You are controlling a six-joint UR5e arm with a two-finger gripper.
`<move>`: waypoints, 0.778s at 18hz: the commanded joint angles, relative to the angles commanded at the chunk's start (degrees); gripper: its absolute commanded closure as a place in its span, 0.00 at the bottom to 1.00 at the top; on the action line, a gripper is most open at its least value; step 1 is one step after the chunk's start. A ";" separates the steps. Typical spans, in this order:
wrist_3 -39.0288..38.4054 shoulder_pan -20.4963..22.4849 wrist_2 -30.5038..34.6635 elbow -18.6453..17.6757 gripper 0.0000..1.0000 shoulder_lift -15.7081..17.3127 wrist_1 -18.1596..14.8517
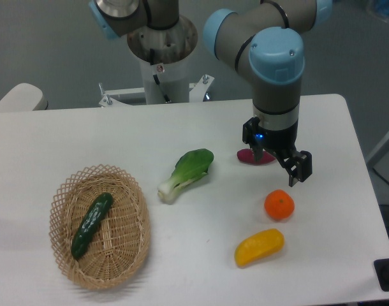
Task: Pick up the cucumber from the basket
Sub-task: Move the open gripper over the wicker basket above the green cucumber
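The dark green cucumber (91, 224) lies slanted inside the oval tan wicker basket (131, 252) at the table's front left. My gripper (280, 164) hangs over the right part of the table, far to the right of the basket, above a dark red item and just behind an orange. Its fingers (302, 168) stand apart and nothing is between them, so it is open and empty.
A bok choy (187, 173) lies between the basket and the gripper. A dark red item (250, 157) sits partly behind the gripper. An orange (279, 205) and a yellow fruit (259, 247) lie at the front right. The robot base (161, 57) stands at the back.
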 joint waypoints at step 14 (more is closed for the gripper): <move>-19.22 -11.85 0.00 -2.55 0.00 0.53 -0.35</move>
